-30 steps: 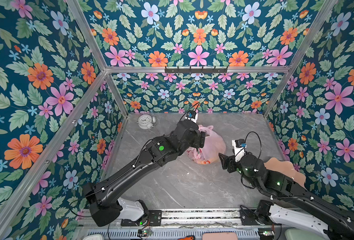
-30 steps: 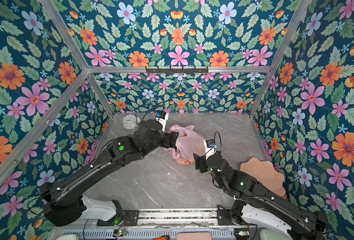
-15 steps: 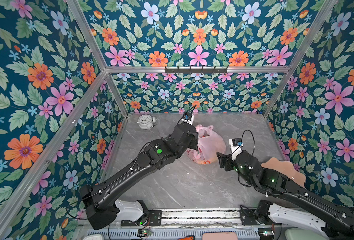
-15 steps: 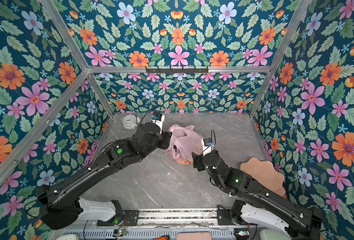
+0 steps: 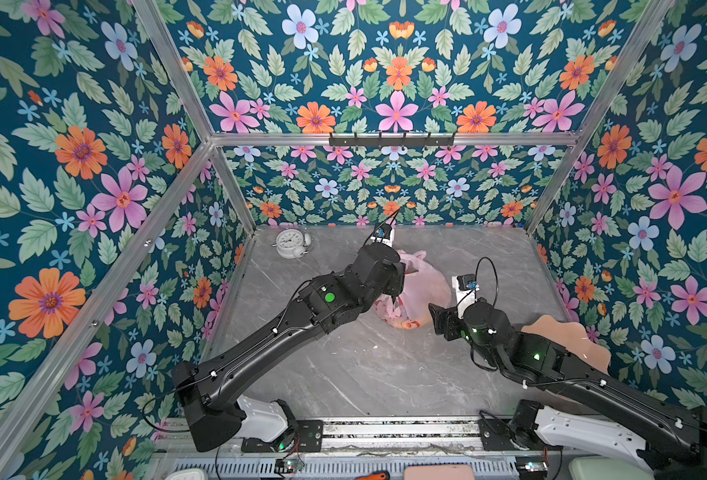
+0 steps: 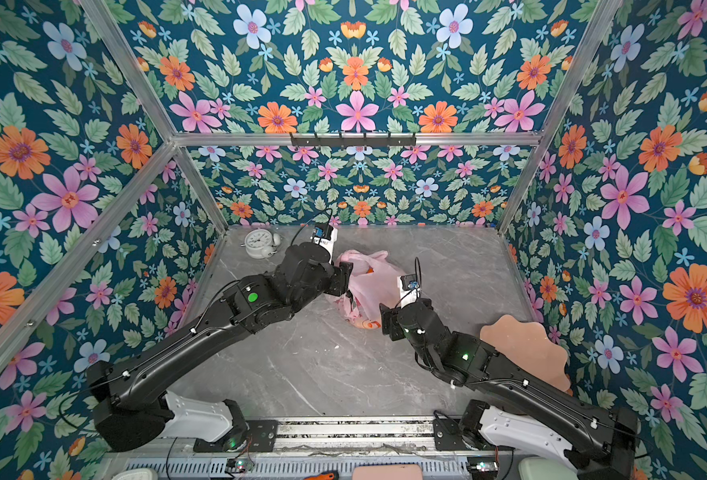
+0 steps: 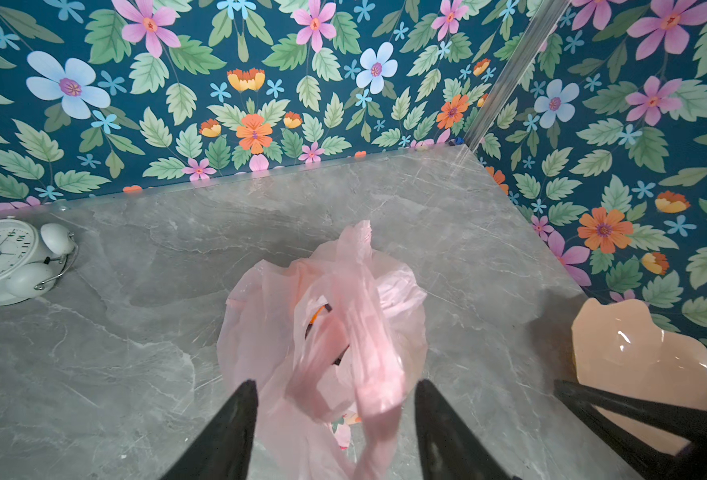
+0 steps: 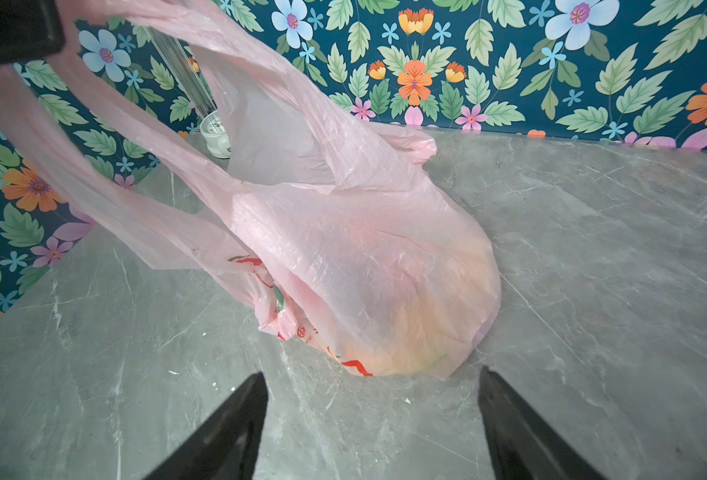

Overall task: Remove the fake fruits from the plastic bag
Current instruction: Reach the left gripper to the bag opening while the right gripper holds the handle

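Key geometry: thin translucent pink plastic bag with red prints [image 5: 424,291] lies mid-table on the grey marble tabletop [image 5: 364,374], long axis roughly rear-to-front in both top views. Handle loops and mouth are at the rear/left end. The bulging closed bottom is at the front end, towards the right arm.

Fake fruits: all inside the bag, none on the table. There's an orange glimpse through the mouth [image 7: 315,319], and orange/yellow tints show through the film at the bottom in the right wrist view. Can't count them.

Left gripper [image 7: 335,384]: sits over the handle end, nearer the mouth. Fingers stand clearly apart, about half spread. One handle strap runs down between them. From the right wrist view that strap rises off the table, pulled up to the left gripper, so it looks hooked or hung there. No pinch visible, and where it's caught is out of frame.

Right gripper [image 8: 372,372]: spread wide, empty, touching nothing. It's well above the table with the bag's bulging bottom dead ahead, just beyond the fingertips.

My read: the right arm faces the closed end, not the opening. So either it nips the bottom film and tips the bag while left keeps the mouth up, or it has to go round to the mouth.

The peach-pink scalloped bowl [image 5: 568,336] sits at the right, well apart from the bag. The white twin-bell alarm clock [image 5: 291,243] is rear left, out of the way.
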`<state>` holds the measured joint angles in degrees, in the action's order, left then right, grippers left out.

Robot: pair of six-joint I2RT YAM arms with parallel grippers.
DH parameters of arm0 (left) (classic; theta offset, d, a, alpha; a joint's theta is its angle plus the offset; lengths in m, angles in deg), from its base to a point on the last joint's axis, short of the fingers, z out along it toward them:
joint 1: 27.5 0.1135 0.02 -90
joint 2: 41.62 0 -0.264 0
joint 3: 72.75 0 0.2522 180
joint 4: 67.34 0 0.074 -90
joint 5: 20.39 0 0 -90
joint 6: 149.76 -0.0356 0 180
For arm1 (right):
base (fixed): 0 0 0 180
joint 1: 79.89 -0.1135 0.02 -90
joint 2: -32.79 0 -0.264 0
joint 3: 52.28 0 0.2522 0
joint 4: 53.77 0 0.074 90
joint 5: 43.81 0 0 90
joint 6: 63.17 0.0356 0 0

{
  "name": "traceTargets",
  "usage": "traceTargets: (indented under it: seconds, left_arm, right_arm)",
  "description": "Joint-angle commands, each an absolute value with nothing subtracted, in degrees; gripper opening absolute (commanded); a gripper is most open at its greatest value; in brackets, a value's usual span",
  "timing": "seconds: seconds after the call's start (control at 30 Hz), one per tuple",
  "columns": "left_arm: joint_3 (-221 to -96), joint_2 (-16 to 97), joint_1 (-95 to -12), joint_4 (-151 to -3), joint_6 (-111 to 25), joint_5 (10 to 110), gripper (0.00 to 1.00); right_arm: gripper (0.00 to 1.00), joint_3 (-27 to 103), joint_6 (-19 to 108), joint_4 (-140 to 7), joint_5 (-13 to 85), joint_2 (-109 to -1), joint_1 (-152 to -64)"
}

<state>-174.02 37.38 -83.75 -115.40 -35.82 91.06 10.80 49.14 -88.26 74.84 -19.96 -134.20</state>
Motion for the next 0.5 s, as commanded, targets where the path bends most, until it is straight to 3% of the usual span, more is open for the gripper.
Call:
traceTargets:
  seconds: [0.0, 0.2, 0.47]
  left_arm:
    - [-173.7, 36.1, -83.7, -114.4, -35.5, 94.4, 0.49]
    - [-168.7, 31.7, -81.6, -109.3, -36.2, 93.6, 0.3]
    - [-164.4, 29.6, -75.7, -106.8, -35.2, 88.1, 0.2]
  right_arm:
    - [0.81, 11.1, 49.2, -86.7, 74.6, -20.3, -133.9]
    - [0.81, 11.3, 42.8, -79.0, 67.7, -23.3, -133.8]
    - [0.78, 18.3, 36.3, -71.5, 62.7, -34.2, -133.9]
